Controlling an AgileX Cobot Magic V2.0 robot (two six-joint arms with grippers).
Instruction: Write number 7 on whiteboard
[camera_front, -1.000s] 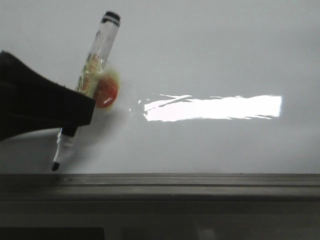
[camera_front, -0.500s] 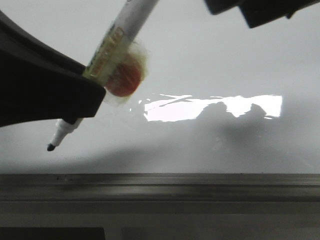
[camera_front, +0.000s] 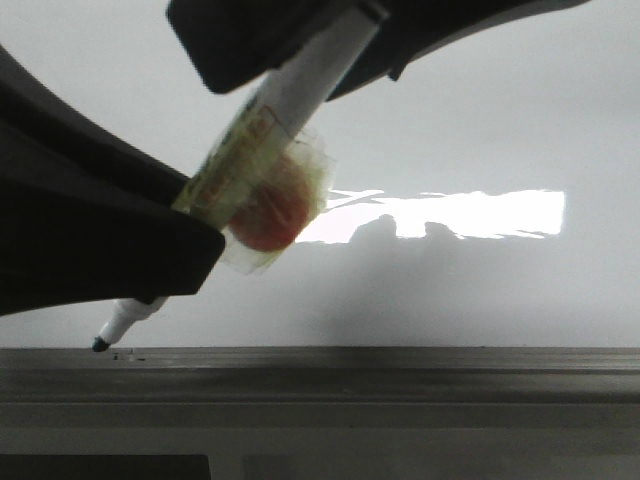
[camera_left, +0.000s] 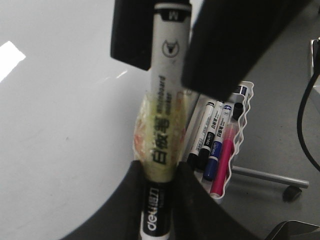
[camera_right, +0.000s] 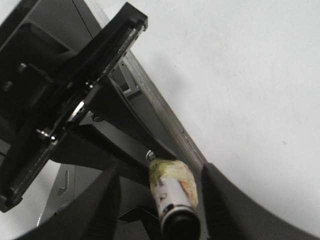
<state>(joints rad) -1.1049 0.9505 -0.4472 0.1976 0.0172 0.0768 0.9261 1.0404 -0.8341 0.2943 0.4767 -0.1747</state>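
Left pincer (camera_left: 159, 187): clenched on a marker (camera_front: 262, 135), gripping the barrel near its tip end, at left of the front view.
Marker: tilted, black tip (camera_front: 100, 344) low and near the ledge (camera_front: 400, 365), tail rising to the right; wrapped mid-barrel in yellowish tape with a red blob (camera_front: 268, 212).
Right pincer (camera_right: 160, 210): spread either side of the marker's tail, fingers (camera_right: 230, 200) apart from the barrel, not gripping.
Whiteboard (camera_front: 480, 120): glossy pale grey, filling the scene, bright glare patch (camera_front: 470, 213) at centre right; no drawn 7 visible.
Tray (camera_left: 235, 145): white, on the grey counter (camera_left: 280, 125) beside the board, holding spare markers (camera_left: 212, 145) in black, blue and pink.
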